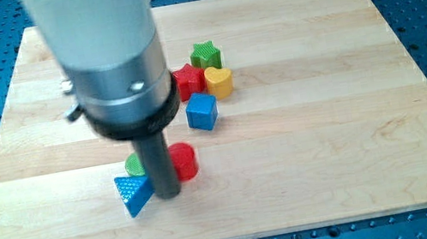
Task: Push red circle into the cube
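**Desk:** What sits closest to the lens?

**Photographer:** The blue triangle [132,193], low on the wooden board [360,164]. I use the blue cube [202,112] as the landmark: the triangle lies well below it and to the view's left.

**Desk:** And moving rightward?

**Photographer:** A green block [135,163], half hidden behind the rod, its shape unclear, sits just above the triangle. Next comes my tip [169,195], planted between the triangle and the red circle [183,161], touching or nearly touching the circle's left side. The arm carries no fingers, just that dark rod under a grey cylinder.

**Desk:** Where does the red circle stand against the cube?

**Photographer:** Below it and slightly to the view's left, apart from it, with bare board between.

**Desk:** The rest?

**Photographer:** Just above the cube, a tight cluster: a red star-like block [188,80] above-left, a green star [205,54] higher, and a yellow block [219,81] above-right, rounded, possibly a heart.
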